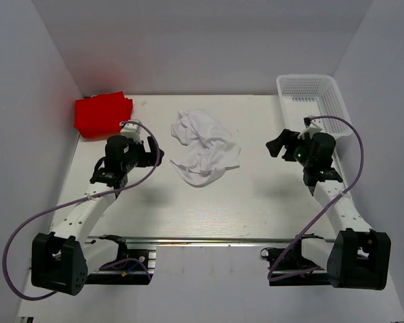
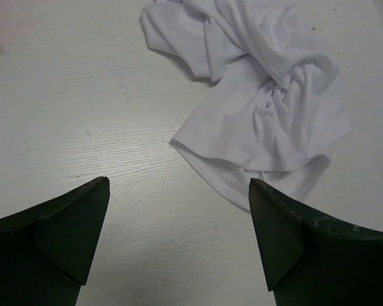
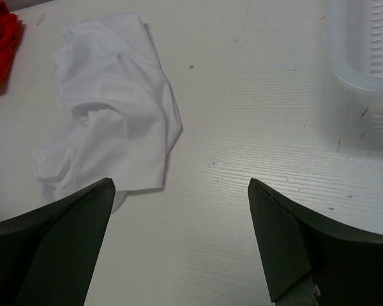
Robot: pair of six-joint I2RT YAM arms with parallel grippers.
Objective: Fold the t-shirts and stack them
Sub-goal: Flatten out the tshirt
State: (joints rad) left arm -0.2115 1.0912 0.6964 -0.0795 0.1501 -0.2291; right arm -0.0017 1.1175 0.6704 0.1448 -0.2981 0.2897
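The white mesh basket (image 1: 291, 101) stands at the far right corner of the table (image 1: 256, 202), its long side running along the table's right edge. The visible part of its interior shows mesh floor and side walls. Its near end is hidden behind the right arm in the overhead view. The right wrist view shows one rounded corner of the basket (image 3: 370, 44) resting flat on the table surface.

Both t-shirts lie on the table, outside the basket.

- The white t-shirt (image 1: 205, 147) is well to the left of the basket, at mid-table. It is a crumpled, unfolded heap with twisted folds (image 2: 268, 108) and one loose hem edge nearest the arms.
- The red t-shirt (image 1: 102, 114) is farthest from the basket, at the opposite far corner. It is folded into a compact rectangle, apart from the white t-shirt (image 3: 115, 115). Only a red edge (image 3: 0, 38) enters the right wrist view.

The right gripper (image 1: 277, 144) hangs just beside the basket's near left side and points toward the white t-shirt. Its fingers are spread wide (image 3: 179, 185) and grasp nothing.

The left gripper (image 1: 150, 152) hangs on the far side of the white t-shirt from the basket. Its fingers are also spread wide (image 2: 179, 185), with bare table between them, short of the cloth.
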